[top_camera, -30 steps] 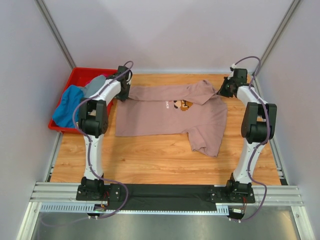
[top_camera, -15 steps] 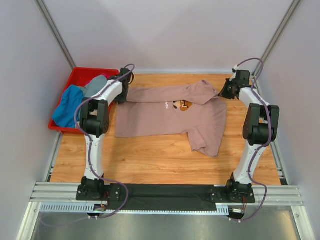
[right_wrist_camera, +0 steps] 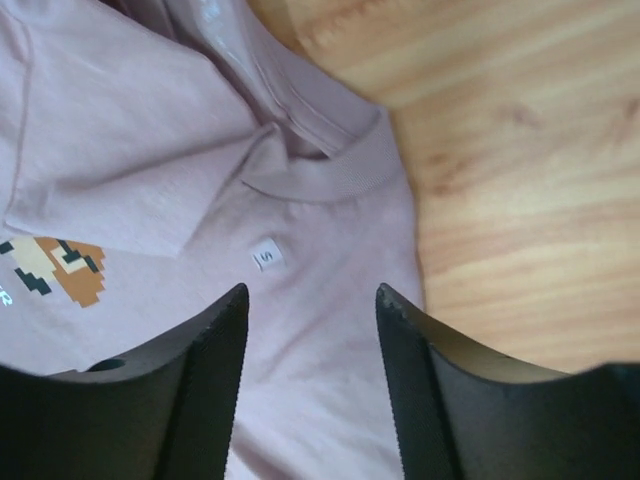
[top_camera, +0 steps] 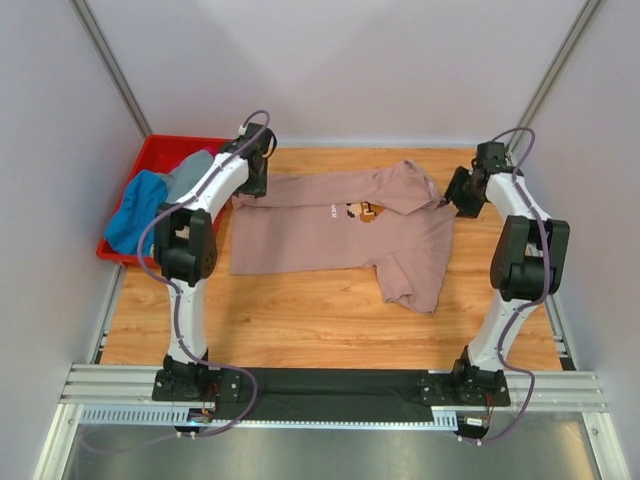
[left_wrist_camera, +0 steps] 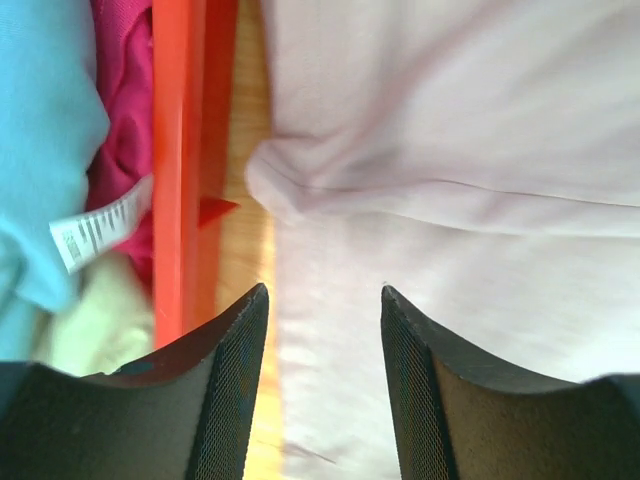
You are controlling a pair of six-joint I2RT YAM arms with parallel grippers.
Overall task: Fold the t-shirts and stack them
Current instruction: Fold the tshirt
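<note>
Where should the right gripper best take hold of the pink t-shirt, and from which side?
Probably the ribbed collar of the pink t-shirt, from above at its right end. The cloth lies flat, but the collar rim is thicker and puckered, just ahead of the open right gripper.

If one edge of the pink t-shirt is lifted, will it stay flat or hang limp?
The pink t-shirt would probably hang limp: its far part already lies folded over itself, with soft creases in the left wrist view. It looks thin, so likely light. Pushed, it would probably bunch up on the wooden table rather than slide whole.
</note>
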